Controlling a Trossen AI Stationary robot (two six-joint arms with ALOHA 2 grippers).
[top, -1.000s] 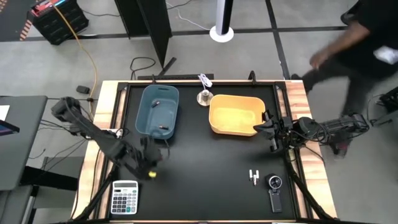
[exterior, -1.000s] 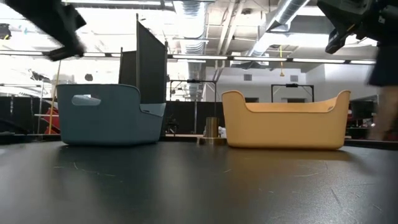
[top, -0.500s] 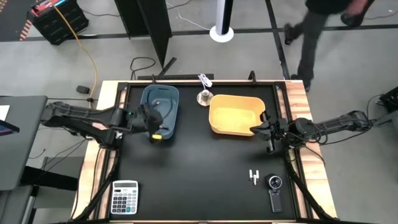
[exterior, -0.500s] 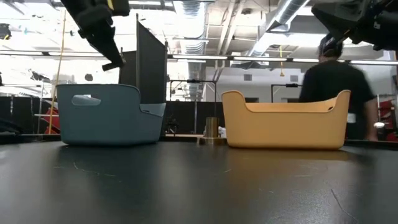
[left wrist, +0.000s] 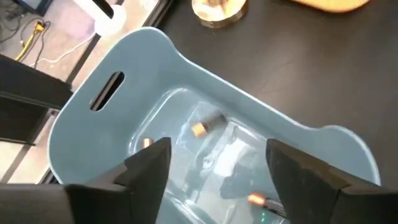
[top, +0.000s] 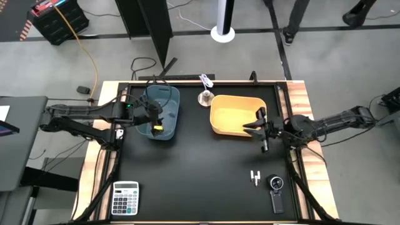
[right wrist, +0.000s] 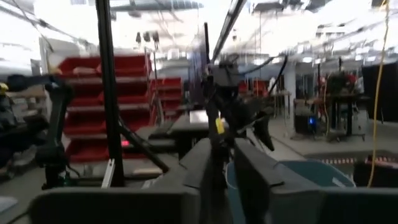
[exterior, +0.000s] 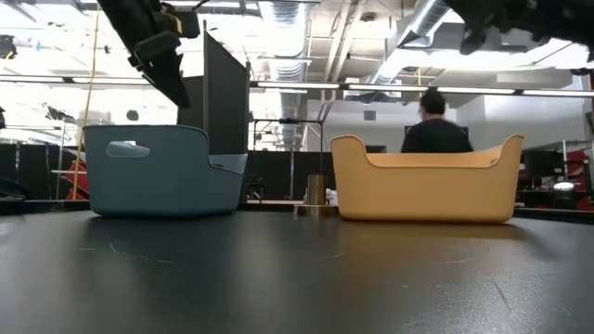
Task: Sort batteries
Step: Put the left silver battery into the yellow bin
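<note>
Near front edge of the table (top: pixel 200 194), left corner: calculator (top: pixel 125 199). Toward the front right corner: 3 white batteries (top: pixel 254 177) lying loose, just beside the black dial gadget (top: pixel 276 192). We judge these 3 unsorted.

Mid table, right edge: right gripper (top: pixel 263 132) hangs just off the front right corner of the yellow bin (top: pixel 235 115). It is well apart from the white batteries, which lie toward the front edge from it. Its jaws stand apart and empty.

Toward the back edge, left: left gripper (top: pixel 155 119) is raised over the blue bin (top: pixel 160 112). Left wrist view shows its jaws apart and empty, with the bin straight below. At least 3 dark batteries with orange ends (left wrist: pixel 207 123) lie on the bin floor, clear of the jaws.

Yellow bin interior looks empty from above.

Judgement: dark batteries are largely sorted into blue; the 3 white ones remain, probably for yellow.

Beyond the back edge: a person (exterior: pixel 434 126) stands in the room.
</note>
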